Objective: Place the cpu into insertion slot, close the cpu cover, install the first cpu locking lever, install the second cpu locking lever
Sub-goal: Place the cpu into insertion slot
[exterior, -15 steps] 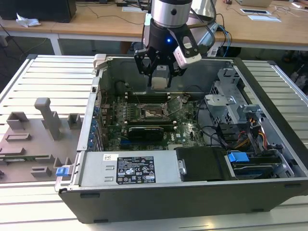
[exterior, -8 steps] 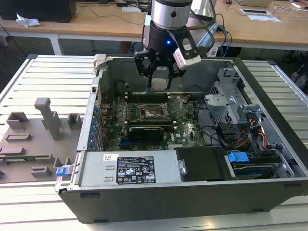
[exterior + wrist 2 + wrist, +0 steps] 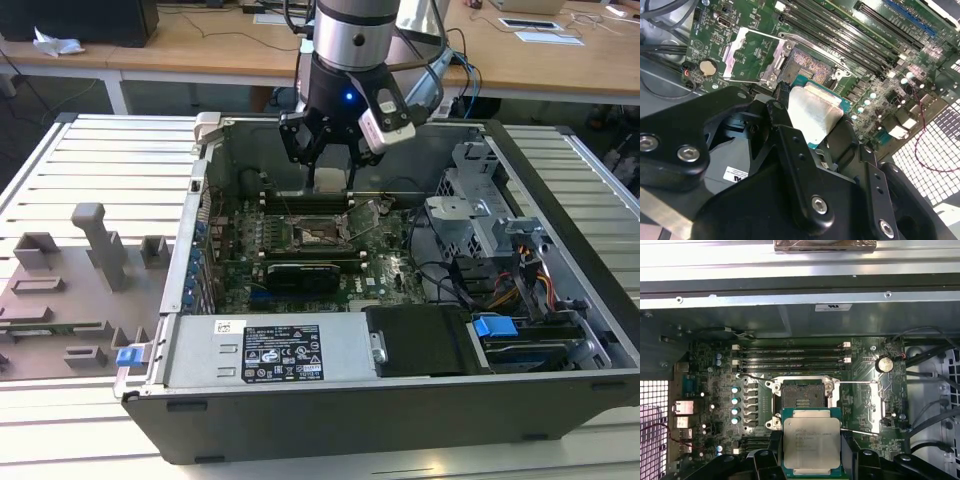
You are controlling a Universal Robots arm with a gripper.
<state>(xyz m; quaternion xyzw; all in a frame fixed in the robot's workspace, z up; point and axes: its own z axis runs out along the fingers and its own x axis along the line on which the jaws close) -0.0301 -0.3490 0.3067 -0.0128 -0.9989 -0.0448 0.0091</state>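
Slatted table (image 3: pixel 100 150), open computer case (image 3: pixel 400 410); hand (image 3: pixel 330 168) tight on cpu (image 3: pixel 811 442) edges, clear of uncovered insertion slot (image 3: pixel 802 396)

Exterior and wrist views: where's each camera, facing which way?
Exterior view: off the arm, above the open grey metal computer case, looking down inside; shows wrist and black gripper.
First wrist view: on the wrist, facing squarely onto the green motherboard; black jaws show.
Second wrist view: on the wrist, looking obliquely past the gripper's links.
Shared: both wrist views show the silver-topped square cpu in the jaws, near the dark square insertion slot.
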